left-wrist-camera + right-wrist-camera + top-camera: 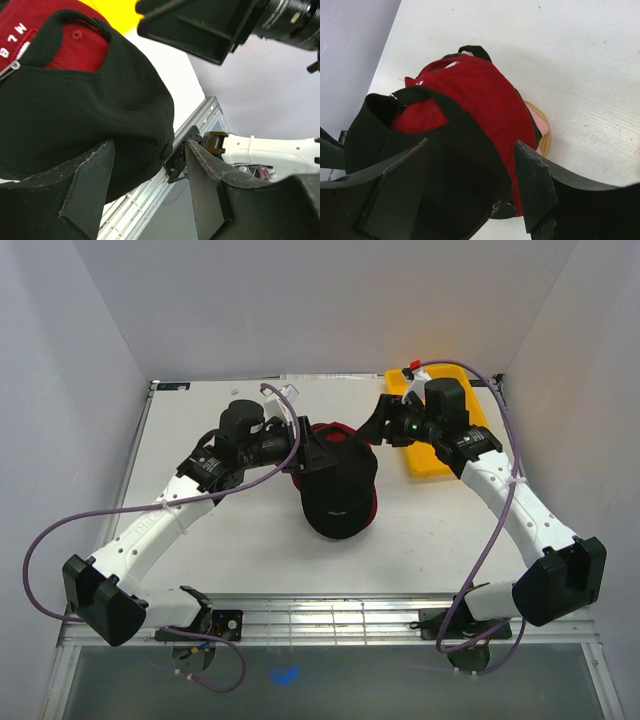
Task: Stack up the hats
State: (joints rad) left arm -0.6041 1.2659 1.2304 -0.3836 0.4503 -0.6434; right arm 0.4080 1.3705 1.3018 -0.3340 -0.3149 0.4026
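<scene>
The black cap [335,495] lies on top of the red cap [372,508] in a pile at the table's middle. In the right wrist view the black cap [455,165] covers the front of the red cap [480,90]; a pink cap's edge [540,123] and a dark strap [480,50], perhaps the green cap, peek out below. My left gripper [305,455] is open at the pile's left, with the black cap's [75,100] edge between its fingers [85,190]. My right gripper [385,425] is open just behind and right of the pile, hovering over it [470,150].
The pile sits on a round wooden stand, only its base rim [546,142] showing. A yellow tray [440,455] lies at the back right under the right arm. White walls enclose the table; a metal rail [330,615] runs along the near edge.
</scene>
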